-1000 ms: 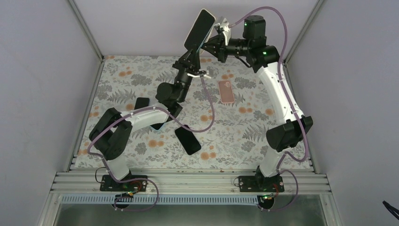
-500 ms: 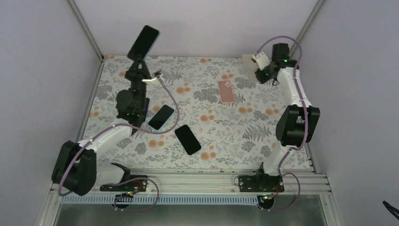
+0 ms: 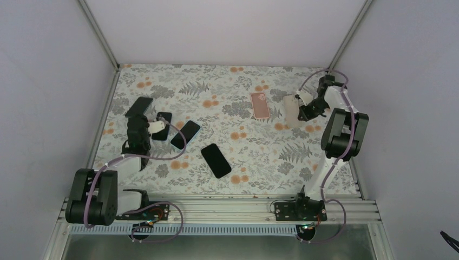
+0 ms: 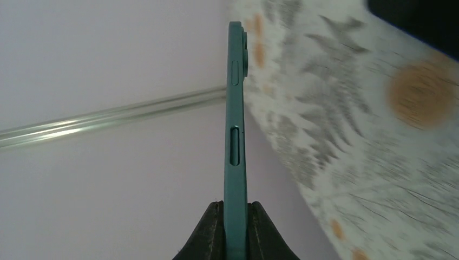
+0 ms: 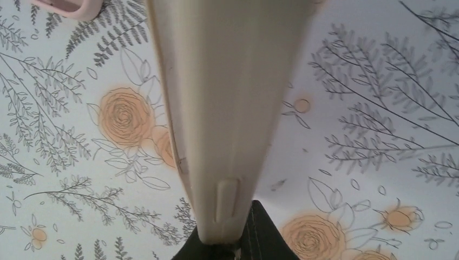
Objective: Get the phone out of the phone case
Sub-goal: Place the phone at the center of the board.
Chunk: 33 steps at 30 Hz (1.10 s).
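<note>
Top external view: I see my left gripper [image 3: 137, 118] clamped on the teal phone [image 3: 139, 106], well left of the pink case [image 3: 260, 105]. My right gripper [image 3: 303, 111] pinches the cream case [image 3: 293, 110] just right of it.

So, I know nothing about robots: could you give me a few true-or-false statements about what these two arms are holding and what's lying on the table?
1. The left jaws are clamped on a teal phone. True.
2. The right jaws hold something pink. False: they hold a cream case; the pink case lies on the table.
3. A black phone lies flat near the table's middle. True.
4. Both arms grip one object together. False: each holds its own, at opposite sides.
</note>
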Available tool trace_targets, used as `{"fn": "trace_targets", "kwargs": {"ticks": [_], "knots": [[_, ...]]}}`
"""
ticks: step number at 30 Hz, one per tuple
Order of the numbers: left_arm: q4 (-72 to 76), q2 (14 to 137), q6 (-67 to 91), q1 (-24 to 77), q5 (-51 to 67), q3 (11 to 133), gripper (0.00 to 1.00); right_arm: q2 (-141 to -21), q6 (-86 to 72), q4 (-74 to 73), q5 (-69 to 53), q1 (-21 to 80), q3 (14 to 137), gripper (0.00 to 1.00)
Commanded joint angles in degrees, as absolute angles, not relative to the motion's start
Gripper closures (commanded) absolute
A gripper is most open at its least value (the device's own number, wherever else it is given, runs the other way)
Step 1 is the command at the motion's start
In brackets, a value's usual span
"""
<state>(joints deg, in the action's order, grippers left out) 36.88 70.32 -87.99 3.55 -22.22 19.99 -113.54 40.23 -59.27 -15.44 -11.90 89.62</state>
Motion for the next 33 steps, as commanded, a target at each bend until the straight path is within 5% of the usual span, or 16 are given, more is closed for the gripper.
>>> {"fn": "trace_targets", "kwargs": {"ticks": [1, 8, 11, 13, 15, 17, 19, 27, 33], "knots": [[36.32, 69.96, -88.44, 1.73, -22.5, 17.63, 0.98, -114.71, 41.82, -59.08, -17.28, -14.88, 87.98, 0.97], [19.83, 74.61, -82.38, 0.97, -21.49, 20.51, 0.98, -117.99, 42.87, -59.9, -16.21, -18.3, 88.5, 0.94], [6.89, 73.32, -79.67, 0.8, -15.76, 22.9, 0.94, -118.81, 43.7, -61.11, -15.95, -19.14, 88.41, 0.77], [-1.12, 72.55, -78.8, 0.8, -12.0, 24.95, 0.63, -118.1, 44.3, -61.39, -15.54, -19.16, 87.63, 0.58], [-9.5, 72.34, -77.92, 0.79, -9.6, 27.62, 0.19, -115.83, 44.68, -60.56, -14.34, -19.16, 86.49, 0.41], [-17.68, 72.62, -76.43, 0.8, -8.13, 30.85, 0.01, -112.2, 44.84, -58.75, -12.26, -19.07, 84.9, 0.11], [-24.7, 71.83, -75.84, 0.84, -7.21, 33.77, 0.0, -107.91, 45.4, -57.14, -9.13, -18.19, 83.16, 0.0], [-53.08, 68.14, -70.51, 0.79, 3.74, 54.62, 0.0, -87.51, 42.76, -59.49, -5.51, 1.11, 74.42, 0.0], [-58.08, 69.98, -61.04, 0.9, 25.9, 75.44, 0.0, -88.2, 33.94, -65.08, -24.06, 24.57, 73.82, 0.0]]}}
